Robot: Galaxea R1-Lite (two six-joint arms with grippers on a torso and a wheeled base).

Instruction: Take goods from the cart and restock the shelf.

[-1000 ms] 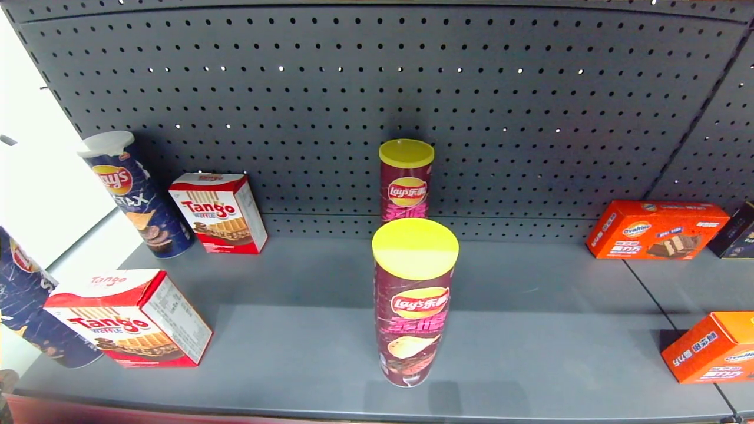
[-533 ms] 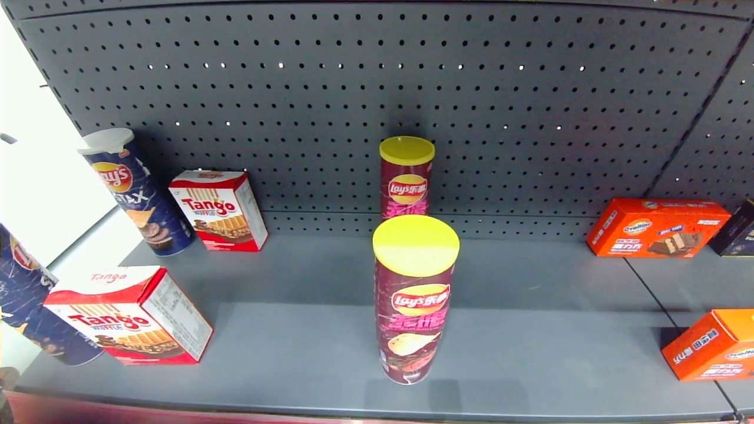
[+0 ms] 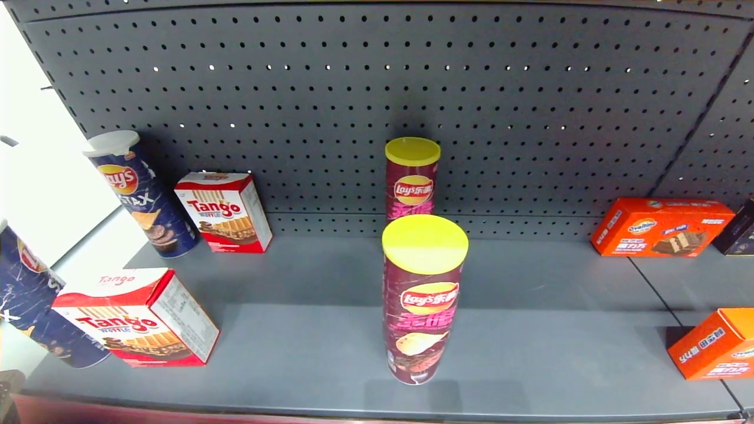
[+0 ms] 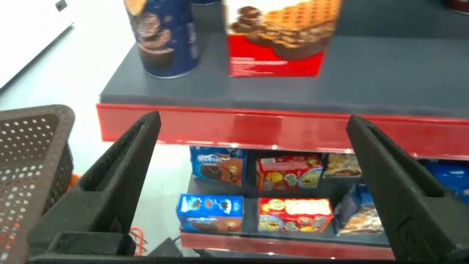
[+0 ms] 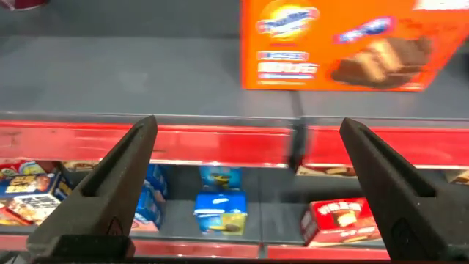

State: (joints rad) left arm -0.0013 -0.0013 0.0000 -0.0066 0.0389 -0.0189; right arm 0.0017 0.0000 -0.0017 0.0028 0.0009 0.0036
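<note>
Centre of the head view, on the grey shelf (image 3: 530, 330), a maroon, yellow-lidded chip can (image 3: 423, 294) stands upright — a second can (image 3: 412, 176) behind it. Left pincer (image 4: 253, 125), released, faces a red wafer box (image 4: 282, 37); right pincer (image 5: 248, 126), released, an orange box (image 5: 344, 44).

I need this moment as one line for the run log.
left gripper: open, empty | right gripper: open, empty | front chip can: upright on shelf | rear chip can: upright behind it
</note>
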